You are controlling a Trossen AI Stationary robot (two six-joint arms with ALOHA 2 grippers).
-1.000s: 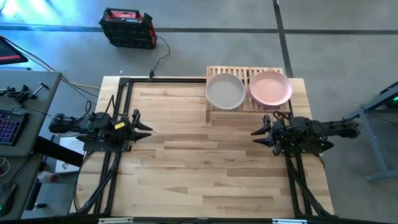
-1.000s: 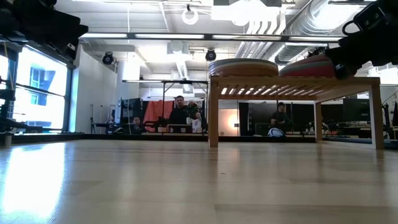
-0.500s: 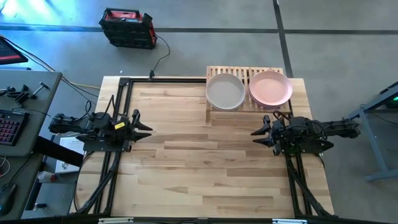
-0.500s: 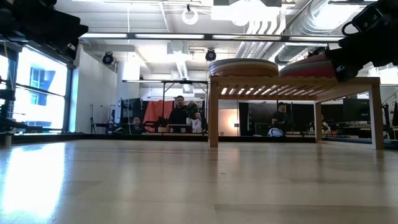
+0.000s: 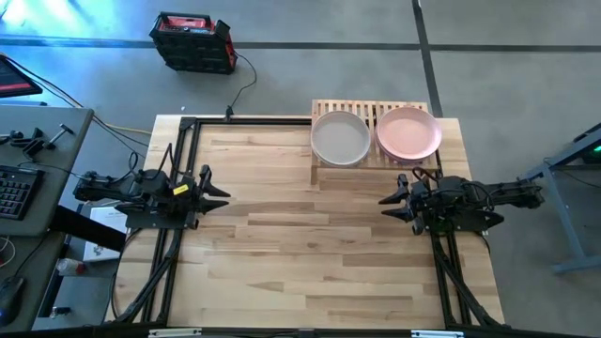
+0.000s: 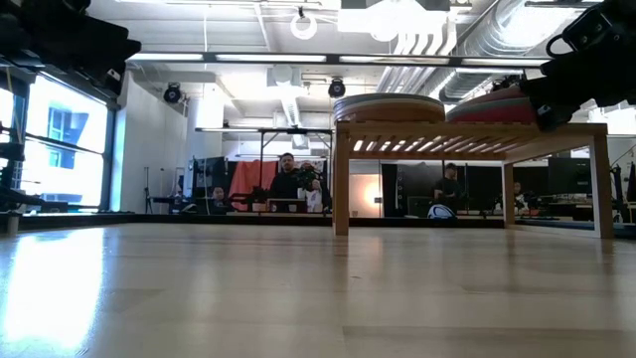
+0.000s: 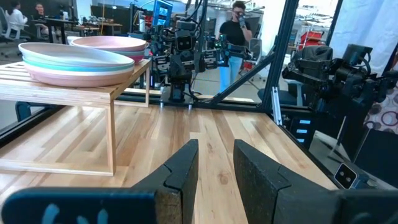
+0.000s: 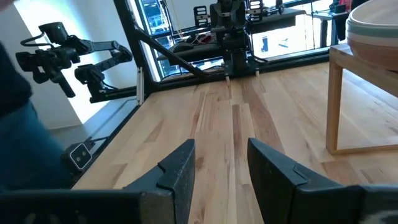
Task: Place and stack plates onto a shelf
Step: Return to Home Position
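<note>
Almost nothing moves over the last second: both arms hold the same parked pose, and only the keyboard (image 5: 13, 192), far left of the shelf (image 5: 368, 107), goes from lit to dark. The plates sit on the shelf in two stacks, a grey-topped stack (image 5: 340, 138) beside a pink-topped stack (image 5: 408, 132); the left wrist view shows a pale blue and a peach plate under the grey one. No plate shows on the table (image 5: 310, 253) off the shelf. The right gripper (image 5: 387, 206) rests near the shelf, just in front of the pink-topped stack, fingers apart and empty. The left gripper (image 5: 223, 196) waits well apart from the shelf, fingers also apart. I judge the stacking done and the arms home. No writing is legible: neither the red-and-black box (image 5: 192, 42) beyond the shelf nor the yellow tag (image 5: 179, 190) on the left arm can be read.
</note>
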